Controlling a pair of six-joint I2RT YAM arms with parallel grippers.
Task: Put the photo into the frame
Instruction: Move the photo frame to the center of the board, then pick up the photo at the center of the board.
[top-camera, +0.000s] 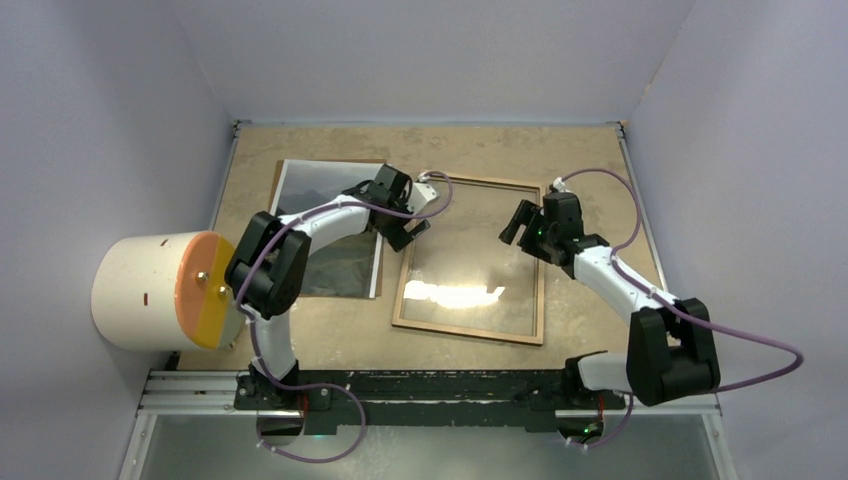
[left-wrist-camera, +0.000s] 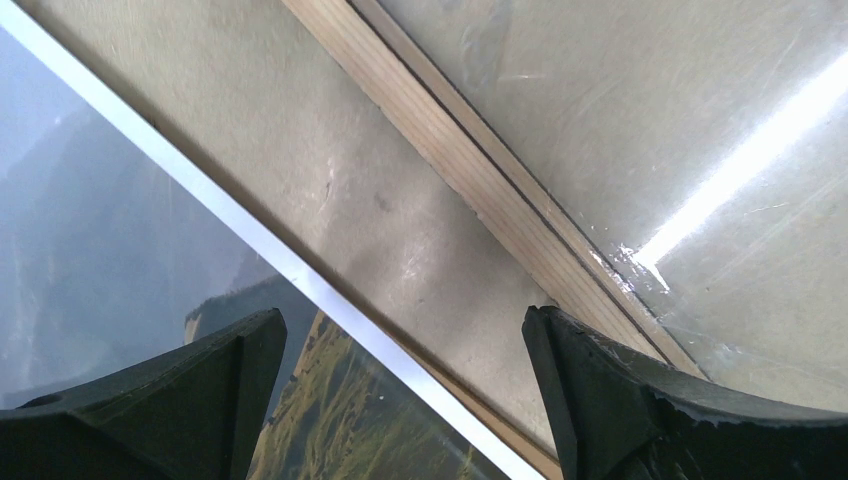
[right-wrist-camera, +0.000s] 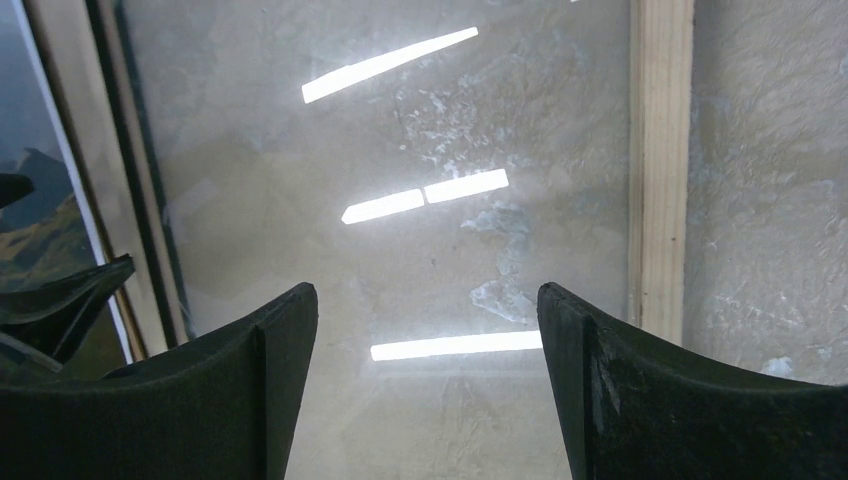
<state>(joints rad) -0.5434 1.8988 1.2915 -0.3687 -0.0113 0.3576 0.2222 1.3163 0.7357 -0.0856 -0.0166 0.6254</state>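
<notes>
The photo (top-camera: 312, 190) lies face up on the worktop (top-camera: 585, 160), the left claw (top-camera: 413, 231) spread empty above its right edge. Just beside it the frame (top-camera: 468, 332) lies flat, the right claw (top-camera: 515, 222) released and empty over its middle.

Photo (top-camera: 322, 188): grey misty mountains, brownish-green hills, white edge. Frame (top-camera: 467, 331): light wood-brown, clear pane, white glare streaks. Table (top-camera: 330, 145): mottled beige. Drum (top-camera: 140, 290): cream, orange-yellow face.
</notes>
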